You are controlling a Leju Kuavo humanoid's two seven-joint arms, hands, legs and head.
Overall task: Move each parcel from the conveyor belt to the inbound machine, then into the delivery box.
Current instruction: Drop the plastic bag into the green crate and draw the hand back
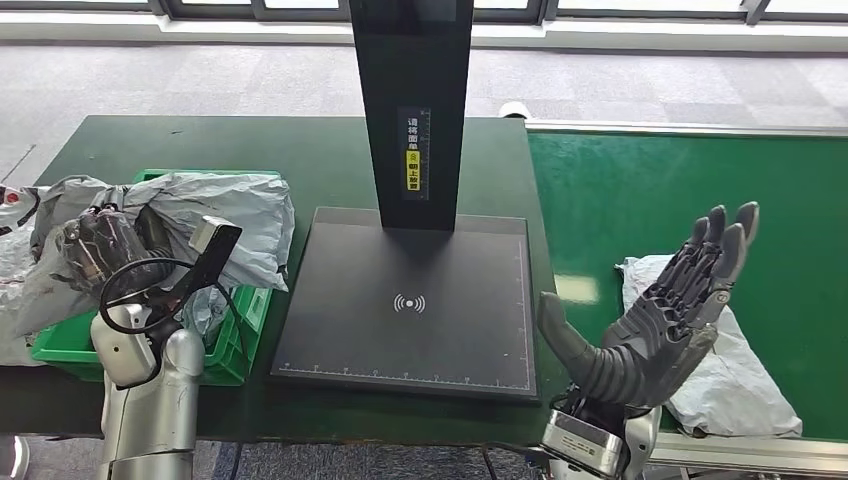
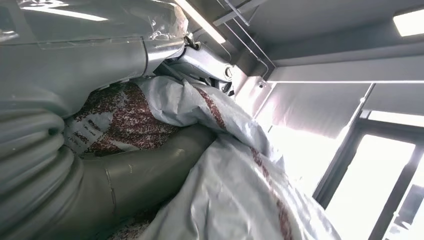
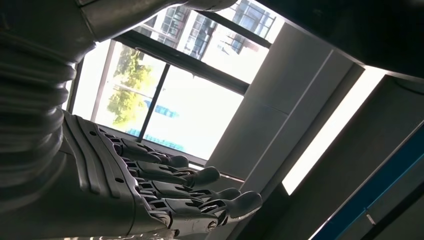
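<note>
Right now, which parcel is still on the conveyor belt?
The pale grey parcel beside the open right hand; the other parcel is over the green box.

Grey carpet (image 1: 200, 85) stretches behind a dark green table (image 1: 260, 145) toward a window frame (image 1: 300, 10) along the far wall; daylight pours through tall panes (image 3: 200, 105) under a grey ceiling (image 2: 320, 30).

The back of the left hand (image 1: 100, 245) and its thumb show in front of the grey parcel (image 1: 215, 215) it grips, but its fingertips cannot be made out. That parcel also covers most of the green box (image 1: 240, 345). The tall black post (image 1: 410, 100) of the machine is cut off by the top edge. Beside the machine, the right hand (image 1: 655, 320) hides part of the white parcel (image 1: 740, 385). The writing on the post's yellow label (image 1: 412, 170) is too small to read.
</note>
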